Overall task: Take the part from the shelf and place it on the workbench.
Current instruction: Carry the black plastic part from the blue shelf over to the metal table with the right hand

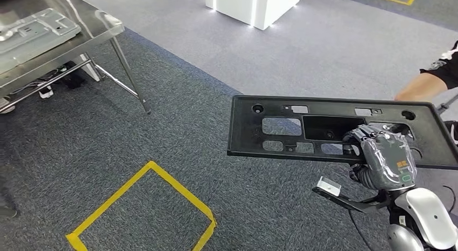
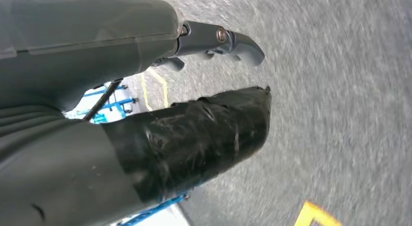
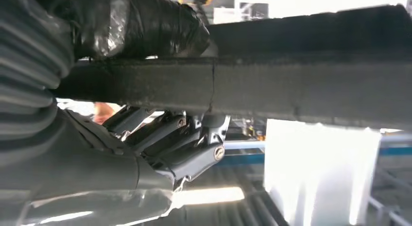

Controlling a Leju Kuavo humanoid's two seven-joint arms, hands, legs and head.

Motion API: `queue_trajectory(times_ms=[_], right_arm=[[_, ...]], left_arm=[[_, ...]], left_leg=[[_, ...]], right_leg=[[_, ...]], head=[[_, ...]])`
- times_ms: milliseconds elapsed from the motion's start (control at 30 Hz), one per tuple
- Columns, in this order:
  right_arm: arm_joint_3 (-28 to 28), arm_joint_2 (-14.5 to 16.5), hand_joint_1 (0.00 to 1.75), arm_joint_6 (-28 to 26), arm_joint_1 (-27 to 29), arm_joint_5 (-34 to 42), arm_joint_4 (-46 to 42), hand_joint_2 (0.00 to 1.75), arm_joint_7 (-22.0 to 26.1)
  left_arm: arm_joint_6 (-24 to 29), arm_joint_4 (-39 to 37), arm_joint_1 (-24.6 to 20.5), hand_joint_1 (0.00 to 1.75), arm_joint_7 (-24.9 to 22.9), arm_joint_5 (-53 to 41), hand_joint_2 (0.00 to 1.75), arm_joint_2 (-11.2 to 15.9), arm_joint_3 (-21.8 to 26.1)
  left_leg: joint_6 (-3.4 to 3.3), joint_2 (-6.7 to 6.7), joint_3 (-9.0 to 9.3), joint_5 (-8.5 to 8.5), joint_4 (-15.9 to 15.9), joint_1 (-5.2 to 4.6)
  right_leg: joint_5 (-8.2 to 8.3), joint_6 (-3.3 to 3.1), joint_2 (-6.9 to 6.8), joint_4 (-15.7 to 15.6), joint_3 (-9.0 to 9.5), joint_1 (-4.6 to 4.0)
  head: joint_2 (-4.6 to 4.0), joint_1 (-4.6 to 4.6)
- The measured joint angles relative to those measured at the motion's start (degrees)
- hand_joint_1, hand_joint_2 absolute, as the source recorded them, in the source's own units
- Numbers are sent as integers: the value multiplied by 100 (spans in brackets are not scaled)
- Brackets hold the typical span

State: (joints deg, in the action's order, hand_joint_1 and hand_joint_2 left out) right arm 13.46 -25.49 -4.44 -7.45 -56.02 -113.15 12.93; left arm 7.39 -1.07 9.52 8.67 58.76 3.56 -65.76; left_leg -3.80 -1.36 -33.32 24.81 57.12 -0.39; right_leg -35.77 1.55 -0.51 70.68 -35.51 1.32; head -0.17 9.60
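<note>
The workbench (image 1: 102, 25), a steel table already bearing a grey panel (image 1: 32, 27), stands well left of the part (image 1: 281, 129). That flat black part is carried level above the carpet, ready for setting down. The right hand (image 1: 384, 156) clamps its near edge. The left hand (image 2: 160, 114) hangs holding nothing, fingers apart.

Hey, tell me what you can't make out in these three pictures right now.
- Flat black plastic panel: its right end is cut off by the head view's edge.
- Right hand: its back hides the fingertips in the head view.
- Steel workbench: cropped at the head view's top left.
- Left hand: motion-blurred floor behind it.
- Person's arm: the rest is out of frame.
</note>
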Motion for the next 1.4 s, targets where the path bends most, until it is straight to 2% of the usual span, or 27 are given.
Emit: queue_trajectory(times_ms=[33,67,133,200,267,333,367,400,467,533,567,600,633,700,767,833,867,933,1000,1067,1100,1167,1233,1300,1333,1367,1400], right_arm=[[10,3,175,29,-7,1,-1,175,-20],[34,17,175,106,-42,-5,-1,175,-33],[201,129,175,397,-229,-61,7,175,-52],[507,306,175,631,-493,-127,40,175,-139],[789,449,175,683,-698,-135,82,175,-235],[955,557,175,689,-870,-106,119,175,-272],[1003,598,175,689,-956,-82,135,175,-283],[1037,635,175,689,-1043,-55,150,175,-296],[1078,679,175,692,-1171,-3,175,175,-310],[1110,700,175,706,-1236,37,209,175,-309],[1128,712,175,713,-1260,51,228,175,-307],[1152,731,175,719,-1289,65,250,175,-305],[1174,752,175,724,-1324,75,268,175,-304],[1215,799,175,741,-1413,90,302,175,-310],[1261,853,175,781,-1508,96,339,175,-321],[1319,923,175,826,-1587,97,385,175,-329],[1345,955,175,841,-1619,98,410,175,-334],[1384,996,175,853,-1694,104,454,175,-343],[1415,1011,175,857,-1749,117,495,175,-346],[1446,1021,175,873,-1763,130,540,175,-347],[1463,1026,175,881,-1766,135,558,175,-349],[1490,1037,175,890,-1792,144,582,175,-352],[1509,1051,175,892,-1833,152,602,175,-352],[1530,1069,175,901,-1853,156,620,175,-351],[1539,1078,175,905,-1863,157,627,175,-352],[1546,1090,175,910,-1871,156,636,175,-355],[1550,1105,175,914,-1880,156,643,175,-356]], left_arm=[[17,0,-22,0,8,-2,0,5,1],[33,1,-72,0,17,1,0,-8,2],[53,1,-259,0,-39,27,0,-84,5],[46,1,-534,0,-184,73,0,-163,6],[21,2,-806,0,-287,120,0,-199,6],[8,4,-964,0,-335,165,0,-231,6],[8,4,-990,0,-351,191,0,-244,6],[8,4,-1008,0,-371,216,0,-248,5],[7,4,-1038,0,-413,245,0,-248,4],[-1,4,-1053,0,-451,247,0,-244,2],[-8,4,-1052,0,-460,249,0,-240,1],[-19,4,-1051,0,-469,258,0,-238,-3],[-31,4,-1050,0,-479,269,0,-235,-9],[-58,4,-1046,0,-523,287,0,-227,-35],[-79,3,-1040,0,-587,282,0,-215,-86],[-102,3,-1026,0,-638,262,0,-199,-132],[-114,3,-1018,0,-655,253,0,-192,-150],[-136,3,-1029,0,-682,244,0,-180,-179],[-150,2,-1054,0,-700,246,0,-166,-202],[-157,2,-1068,0,-701,251,0,-157,-222],[-163,2,-1069,0,-699,255,0,-157,-235],[-177,2,-1065,0,-692,267,0,-157,-262],[-181,2,-1062,0,-684,290,0,-150,-275],[-180,2,-1060,0,-669,318,0,-140,-279],[-179,2,-1054,0,-654,336,0,-136,-280],[-175,2,-1039,0,-634,353,0,-133,-282],[-172,2,-1027,0,-615,373,0,-132,-285]], left_leg=[[0,-79,-1,4,10,0],[3,-162,-1,11,26,3],[37,-323,-2,40,89,22],[98,-469,-51,77,186,33],[173,-627,-144,70,236,43],[249,-762,-209,36,226,69],[276,-690,-232,54,258,67],[300,-529,-294,130,386,62],[331,-107,-569,429,963,52],[339,61,-936,680,1635,66],[331,82,-1022,675,1766,69],[316,96,-991,560,1671,67],[292,132,-847,367,1369,59],[228,368,-463,52,601,-2],[164,520,-296,-11,251,-79],[110,407,-283,-9,208,-100],[84,340,-253,-19,165,-88],[19,207,-177,-39,77,-48],[-33,73,-146,-24,60,-37],[-48,-95,-129,13,82,-32],[-40,-189,-112,39,104,-24],[7,-370,-62,115,172,3],[78,-520,-66,202,256,16],[151,-652,-123,246,280,34],[184,-718,-140,260,264,49],[213,-701,-133,273,263,59],[240,-573,-150,294,330,54]], right_leg=[[-54,10,30,268,-162,2],[7,19,40,351,-246,6],[449,39,99,-138,-106,33],[760,50,337,-796,140,75],[765,15,451,-1011,210,72],[784,-69,308,-1044,234,50],[799,-115,239,-1068,258,47],[813,-157,170,-1096,282,46],[818,-213,33,-1128,304,16],[795,-244,-130,-1128,312,-33],[780,-255,-212,-1128,320,-51],[761,-260,-292,-1127,335,-65],[740,-260,-365,-1127,360,-75],[690,-243,-492,-1126,415,-99],[654,-200,-593,-1129,442,-114],[625,-142,-688,-1142,466,-112],[597,-114,-643,-1122,479,-98],[435,-64,-330,-826,360,-67],[153,-30,-24,-100,-47,-40],[63,4,28,475,-439,-29],[188,19,34,472,-499,-19],[671,45,129,-132,-315,18],[909,46,400,-756,-56,54],[820,-7,525,-955,52,45],[782,-53,470,-1001,94,45],[760,-96,399,-1043,146,41],[732,-145,325,-1085,228,41]], head=[[0,0],[0,0],[0,0],[0,1],[0,1],[0,2],[0,4],[0,12],[0,27],[0,33],[0,33],[0,33],[0,33],[0,32],[0,32],[0,33],[0,32],[0,30],[0,29],[0,29],[0,29],[0,28],[0,30],[0,30],[0,30],[0,28],[0,34]])
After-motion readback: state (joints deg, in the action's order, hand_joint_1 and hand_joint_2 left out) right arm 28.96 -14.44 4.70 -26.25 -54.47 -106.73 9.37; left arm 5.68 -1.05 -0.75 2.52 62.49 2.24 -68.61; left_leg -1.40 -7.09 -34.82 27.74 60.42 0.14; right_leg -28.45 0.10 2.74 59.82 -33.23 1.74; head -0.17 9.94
